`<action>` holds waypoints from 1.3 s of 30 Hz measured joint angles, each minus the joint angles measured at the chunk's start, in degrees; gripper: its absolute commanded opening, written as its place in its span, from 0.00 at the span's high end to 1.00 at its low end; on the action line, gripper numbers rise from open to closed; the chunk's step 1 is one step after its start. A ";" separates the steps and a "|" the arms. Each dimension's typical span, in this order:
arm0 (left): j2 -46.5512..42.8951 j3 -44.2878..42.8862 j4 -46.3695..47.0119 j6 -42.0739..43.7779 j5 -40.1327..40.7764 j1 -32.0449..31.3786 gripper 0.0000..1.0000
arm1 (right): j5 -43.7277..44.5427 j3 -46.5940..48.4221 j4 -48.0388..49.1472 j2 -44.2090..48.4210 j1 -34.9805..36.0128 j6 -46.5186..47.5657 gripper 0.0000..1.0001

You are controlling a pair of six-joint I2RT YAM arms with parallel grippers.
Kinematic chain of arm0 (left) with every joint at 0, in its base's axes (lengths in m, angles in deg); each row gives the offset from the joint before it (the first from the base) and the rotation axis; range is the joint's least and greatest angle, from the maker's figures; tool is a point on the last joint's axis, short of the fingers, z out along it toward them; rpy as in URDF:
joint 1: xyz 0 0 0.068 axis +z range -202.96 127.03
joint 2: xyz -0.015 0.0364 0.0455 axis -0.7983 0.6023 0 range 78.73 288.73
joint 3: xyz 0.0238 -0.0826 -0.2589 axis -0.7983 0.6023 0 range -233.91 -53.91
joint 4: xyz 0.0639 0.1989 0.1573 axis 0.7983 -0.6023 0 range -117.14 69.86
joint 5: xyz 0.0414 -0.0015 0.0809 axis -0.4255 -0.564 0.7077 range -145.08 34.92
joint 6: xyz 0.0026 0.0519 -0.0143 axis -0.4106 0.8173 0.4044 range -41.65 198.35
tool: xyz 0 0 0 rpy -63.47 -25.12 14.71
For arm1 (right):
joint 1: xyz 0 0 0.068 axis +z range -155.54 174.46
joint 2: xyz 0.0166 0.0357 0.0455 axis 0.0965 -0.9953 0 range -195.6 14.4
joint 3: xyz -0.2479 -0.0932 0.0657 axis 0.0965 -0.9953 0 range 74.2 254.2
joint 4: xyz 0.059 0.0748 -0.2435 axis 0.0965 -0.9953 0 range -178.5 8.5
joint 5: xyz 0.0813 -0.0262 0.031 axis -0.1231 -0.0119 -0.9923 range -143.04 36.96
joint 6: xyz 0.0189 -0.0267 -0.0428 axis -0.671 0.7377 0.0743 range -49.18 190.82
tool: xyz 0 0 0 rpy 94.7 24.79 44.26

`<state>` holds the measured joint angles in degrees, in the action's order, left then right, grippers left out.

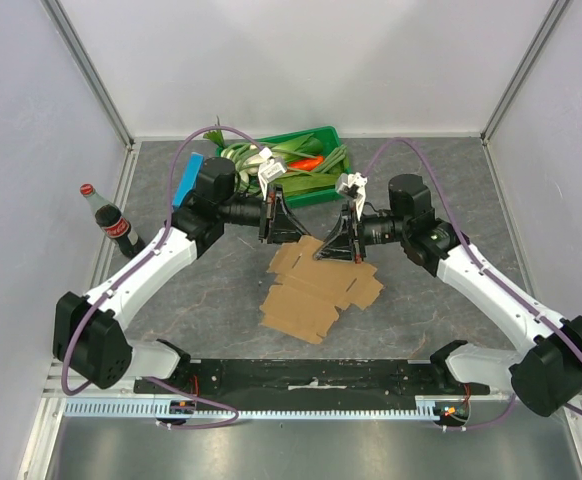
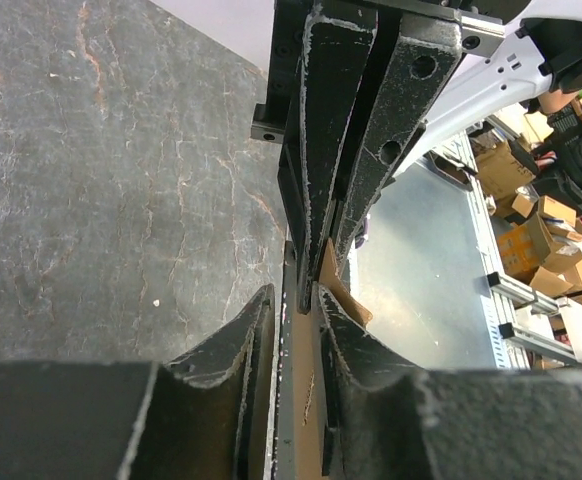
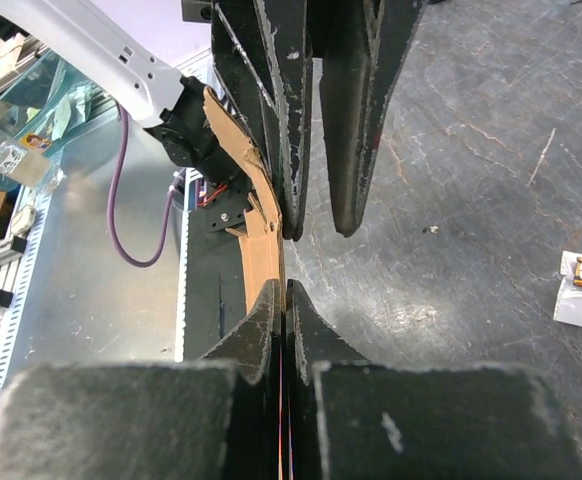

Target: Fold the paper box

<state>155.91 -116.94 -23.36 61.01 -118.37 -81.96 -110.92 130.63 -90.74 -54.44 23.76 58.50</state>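
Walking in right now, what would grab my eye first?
The left gripper and right gripper meet nose to nose in the middle over a flat brown box, its far flap raised between them. Behind sits a green tray of vegetables; a cola bottle stands at far left.

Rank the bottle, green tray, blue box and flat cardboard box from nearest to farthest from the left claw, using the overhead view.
Measured from the left claw:
1. The cardboard box: between the claw's fingers, at the table's middle.
2. The green tray: just behind the claw, at the back.
3. The blue box: further left, partly under the arm.
4. The bottle: far left, by the wall.
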 measured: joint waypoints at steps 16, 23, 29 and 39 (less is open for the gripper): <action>-7.85 4.44 2.49 0.52 -0.26 1.01 0.56 | 3.52 -0.04 0.57 -0.04 0.74 -0.50 1.00; -7.52 4.59 4.94 0.24 -1.97 0.90 0.63 | 3.98 -0.04 1.05 -0.13 0.74 -1.22 1.00; -7.89 6.29 8.92 -2.73 -1.38 3.30 0.65 | 3.58 -0.39 1.42 0.07 1.09 -1.18 1.00; -7.17 8.28 16.24 -9.22 -2.82 5.31 0.70 | 2.27 -1.92 3.21 1.18 2.40 -1.97 1.00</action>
<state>148.74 -108.65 -7.12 51.78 -121.19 -76.65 -108.65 128.71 -87.52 -53.26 26.16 56.54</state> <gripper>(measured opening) 0.298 0.011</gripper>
